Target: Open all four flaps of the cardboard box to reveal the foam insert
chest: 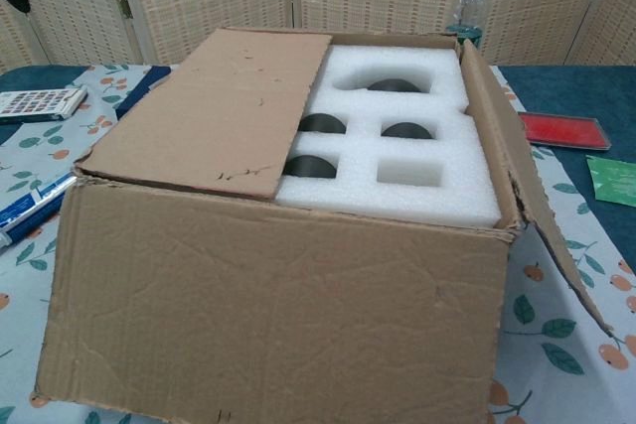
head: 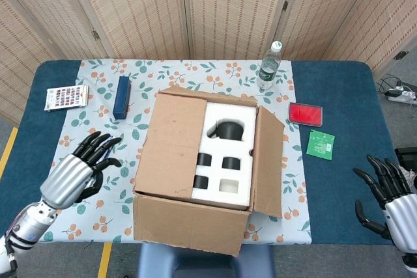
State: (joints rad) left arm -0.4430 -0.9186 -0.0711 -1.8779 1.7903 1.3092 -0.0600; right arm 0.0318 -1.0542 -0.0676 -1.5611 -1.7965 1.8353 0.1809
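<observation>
One flap (head: 177,140) is what remains for me: the left one lies flat across the left half of the cardboard box (head: 202,174), hiding that part of the white foam insert (head: 228,161), while the right flap (head: 268,161) hangs out and down over the box's right side. The box sits mid-tabletop (head: 339,76), its near wall overhanging the near edge. My left hand (head: 73,175) hovers over the flowered cloth well left of the box, fingers (head: 98,144) partly curled and holding nothing; my right hand (head: 394,200) is at the near right corner, well apart from the box, fingers splayed and empty. I judge the corrugated card light and fairly stiff, creased along its hinge at the left wall, so it should swing rather than bend. Its best hold looks to be the free inner edge running down the middle of the box, where fingertips can slip under above the foam; the surface is dry and matte, unlikely to slip. Foam beneath dents easily, so I should lift, not press.
</observation>
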